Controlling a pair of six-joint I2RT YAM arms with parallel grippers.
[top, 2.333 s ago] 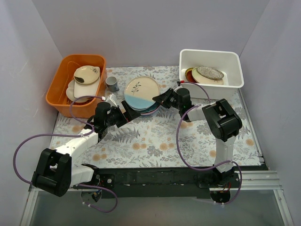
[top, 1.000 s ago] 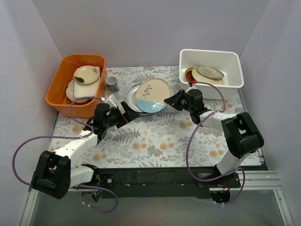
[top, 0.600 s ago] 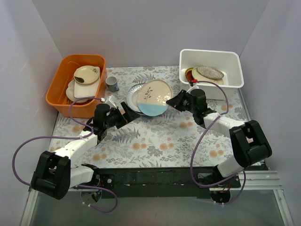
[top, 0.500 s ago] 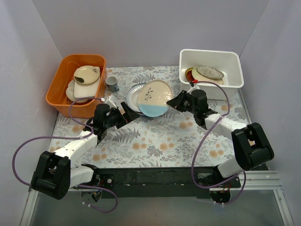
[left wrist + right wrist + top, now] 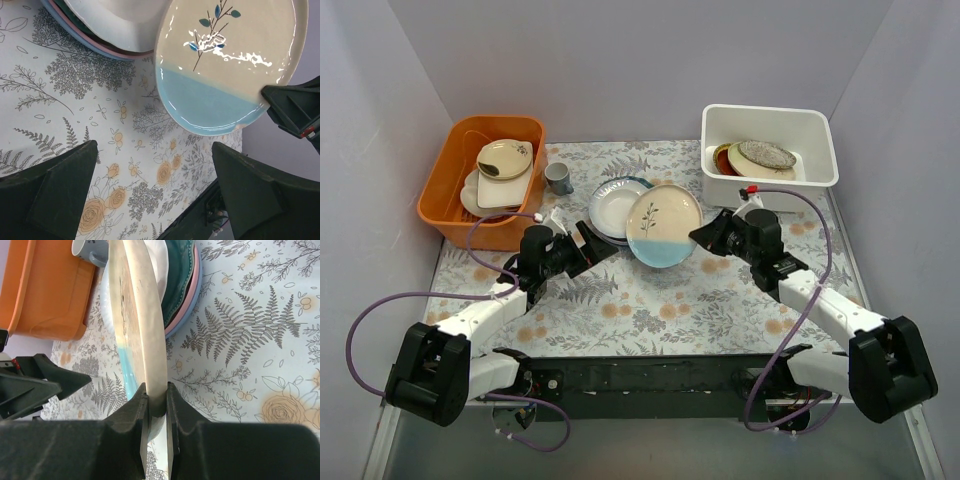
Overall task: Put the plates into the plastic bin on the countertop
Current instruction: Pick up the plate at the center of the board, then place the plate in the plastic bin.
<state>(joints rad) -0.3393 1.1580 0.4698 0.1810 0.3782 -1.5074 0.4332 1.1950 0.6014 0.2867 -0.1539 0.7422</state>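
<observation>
Grip on round cream-and-blue leaf-sprig plate (image 5: 664,226) (image 5: 230,65) (image 5: 142,340) by right end effector (image 5: 703,235) (image 5: 156,405)
Its jaws pinch the plate's rim, holding it tilted above the floral table (image 5: 650,300), near the front left corner of the white rectangular plastic bin (image 5: 720,192). The left end effector (image 5: 595,247) (image 5: 152,147) gapes empty beside the stacked plates (image 5: 615,205). Earlier the plate sat over that stack; it has moved rightward.

cream-and-blue sprig plate (image 5: 664,226) tilted aloft, plate stack (image 5: 609,204) flat beside

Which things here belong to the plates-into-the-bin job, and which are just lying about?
For the job: leaf-sprig plate in the right tool; stacked plates on the countertop; white bin, plates inside.
Lying about: orange tub with beige dishes; grey cup.
</observation>
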